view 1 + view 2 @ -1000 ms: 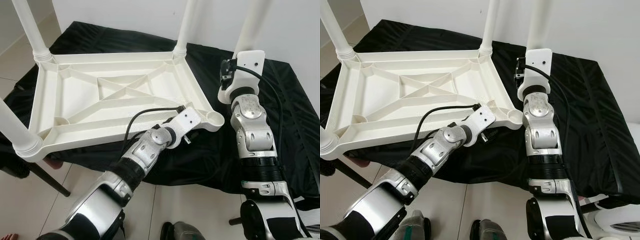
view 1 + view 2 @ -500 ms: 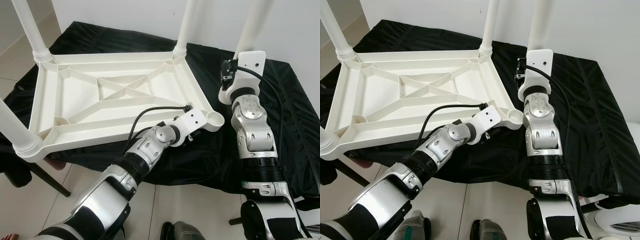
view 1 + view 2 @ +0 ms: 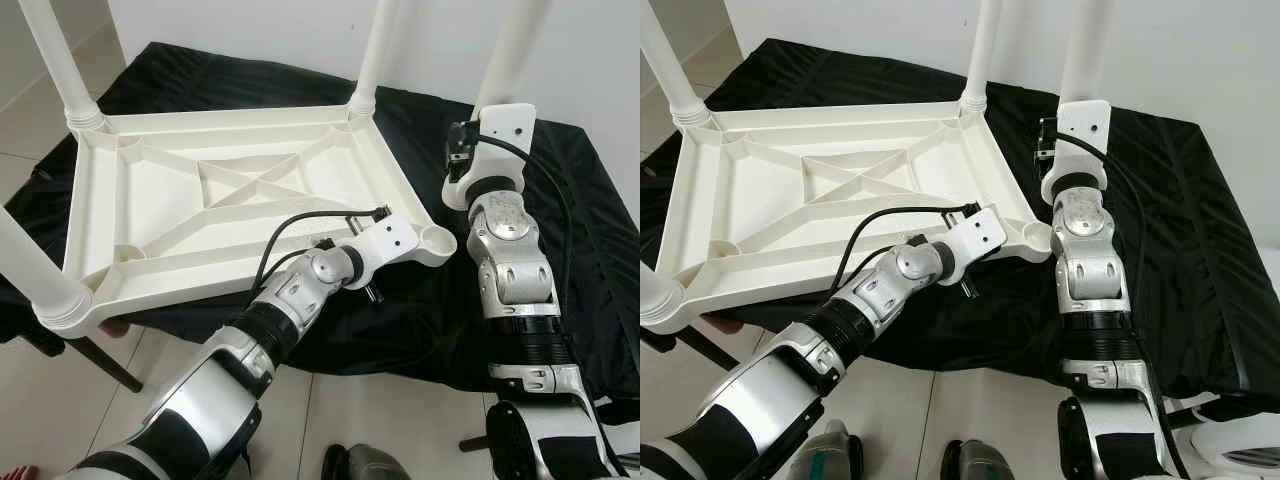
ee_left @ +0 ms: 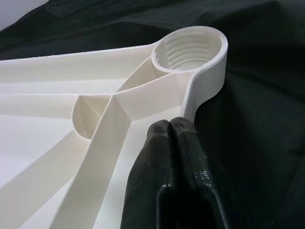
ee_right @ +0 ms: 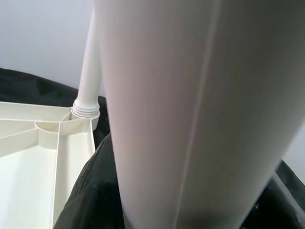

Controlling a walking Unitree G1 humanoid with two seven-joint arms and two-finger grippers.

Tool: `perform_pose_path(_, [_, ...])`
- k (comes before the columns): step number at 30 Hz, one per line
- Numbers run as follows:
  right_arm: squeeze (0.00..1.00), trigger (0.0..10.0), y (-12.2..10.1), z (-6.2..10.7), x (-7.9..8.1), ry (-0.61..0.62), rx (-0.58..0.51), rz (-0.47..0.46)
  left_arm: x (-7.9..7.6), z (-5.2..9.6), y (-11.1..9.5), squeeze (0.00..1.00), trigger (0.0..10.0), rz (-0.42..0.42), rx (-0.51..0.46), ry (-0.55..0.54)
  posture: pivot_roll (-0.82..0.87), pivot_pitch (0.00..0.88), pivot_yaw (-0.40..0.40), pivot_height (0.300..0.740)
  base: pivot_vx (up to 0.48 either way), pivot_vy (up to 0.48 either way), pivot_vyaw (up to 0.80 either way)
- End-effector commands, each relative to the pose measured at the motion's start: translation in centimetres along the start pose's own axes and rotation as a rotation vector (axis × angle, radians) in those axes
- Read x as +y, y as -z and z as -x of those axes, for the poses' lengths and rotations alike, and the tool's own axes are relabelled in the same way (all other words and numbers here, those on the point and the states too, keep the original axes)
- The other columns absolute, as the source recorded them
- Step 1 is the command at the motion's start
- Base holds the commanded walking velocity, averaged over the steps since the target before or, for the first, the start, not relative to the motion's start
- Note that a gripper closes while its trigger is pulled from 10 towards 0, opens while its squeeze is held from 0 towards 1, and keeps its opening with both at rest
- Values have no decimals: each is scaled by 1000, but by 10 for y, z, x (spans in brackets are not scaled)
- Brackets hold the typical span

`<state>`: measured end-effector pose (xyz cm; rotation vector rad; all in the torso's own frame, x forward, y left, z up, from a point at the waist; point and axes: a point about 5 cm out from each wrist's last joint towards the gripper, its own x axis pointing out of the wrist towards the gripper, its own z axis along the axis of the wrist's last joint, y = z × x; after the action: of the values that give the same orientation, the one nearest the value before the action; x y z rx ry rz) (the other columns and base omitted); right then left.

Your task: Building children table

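Left eye view: upturned white table top (image 3: 240, 190) on black cloth (image 3: 590, 260), three legs already screwed in.
Left gripper (image 4: 172, 125), fingers pressed shut on the rim at 5 o'clock of the top, just short of the empty threaded socket (image 4: 189, 50). Right gripper (image 3: 462, 150), clamped on the fourth white leg (image 3: 512, 50), held upright at 2 o'clock of that socket, apart from it.

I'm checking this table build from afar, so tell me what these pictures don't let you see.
- Right gripper: head views, hidden behind its wrist; grip on the loose leg unclear.
- Leg tops: cut off by the upper frame edge.
- Table top face: upside down on the black cloth.
- Left gripper: how hard its closed fingers press the rim.
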<state>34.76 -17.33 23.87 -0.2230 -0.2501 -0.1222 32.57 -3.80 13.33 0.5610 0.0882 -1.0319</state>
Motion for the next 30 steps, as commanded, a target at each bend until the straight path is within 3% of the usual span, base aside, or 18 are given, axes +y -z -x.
perform_pose_path(1, [0, 10000, -1, -1, -8, 18, -11, 5, -15, 0, 23, 0, 10000, 23, 105, 110, 27, 36, -69, 740, 0, 0, 0])
perform_pose_path(2, [0, 10000, -1, -1, -8, 18, -11, 5, -15, 0, 23, 0, 10000, 23, 105, 110, 27, 36, -69, 740, 0, 0, 0])
perform_pose_path(3, [0, 10000, -1, -1, -8, 18, -12, 6, -15, 0, 24, 427, 10000, 25, 108, 114, 26, 34, -68, 740, 0, 0, 0])
perform_pose_path(4, [0, 10000, -1, -1, -8, 18, -12, 6, -15, 0, 24, 427, 10000, 25, 108, 114, 26, 34, -68, 740, 0, 0, 0])
perform_pose_path(5, [0, 10000, -1, -1, -8, 18, -13, 7, -15, 0, 24, 1000, 10000, 29, 109, 117, 25, 33, -68, 740, 0, 0, 0])
perform_pose_path(7, [0, 10000, -1, -1, -8, 18, -14, 8, -14, 0, 25, 1000, 10000, 21, 114, 119, 24, 31, -68, 740, 0, 0, 0])
perform_pose_path(8, [0, 10000, -1, -1, -8, 19, -15, 9, -14, 0, 25, 0, 10000, 11, 124, 123, 23, 29, -69, 740, 0, 0, 0])
perform_pose_path(28, [0, 10000, -3, 0, -9, 24, -27, 13, -14, -2, 37, 0, 10000, -9, 261, 133, 11, 8, -57, 740, 0, 0, 0])
perform_pose_path(29, [0, 10000, -3, 0, -9, 25, -27, 14, -14, -3, 37, 345, 10000, -7, 261, 138, 8, 7, -56, 740, 0, 0, 0])
perform_pose_path(30, [0, 10000, -3, 0, -9, 26, -27, 15, -15, -3, 38, 820, 10000, 8, 260, 143, 8, 7, -56, 740, 0, 0, 0])
